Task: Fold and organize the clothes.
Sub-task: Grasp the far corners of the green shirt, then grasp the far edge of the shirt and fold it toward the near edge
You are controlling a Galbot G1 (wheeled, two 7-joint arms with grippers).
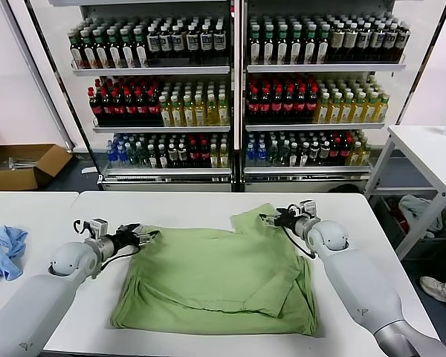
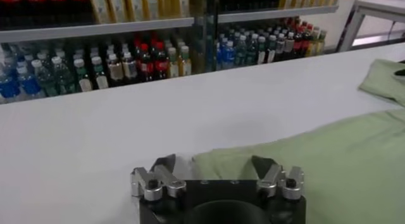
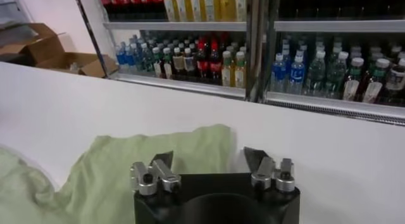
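The light green shirt (image 1: 215, 275) lies partly folded on the white table (image 1: 208, 202), collar and print hidden. My left gripper (image 1: 150, 237) is open at the shirt's far left corner; in the left wrist view (image 2: 214, 163) the green corner (image 2: 218, 157) lies between its spread fingers. My right gripper (image 1: 266, 219) is open at the shirt's far right sleeve (image 1: 254, 223); in the right wrist view (image 3: 208, 157) the sleeve edge (image 3: 190, 146) lies between its fingers. Neither gripper holds cloth.
A light blue cloth (image 1: 3, 250) lies at the table's left edge. Drink shelves (image 1: 230, 89) stand behind the table. A cardboard box (image 1: 22, 163) sits on the floor at left, another white table (image 1: 431, 152) at right.
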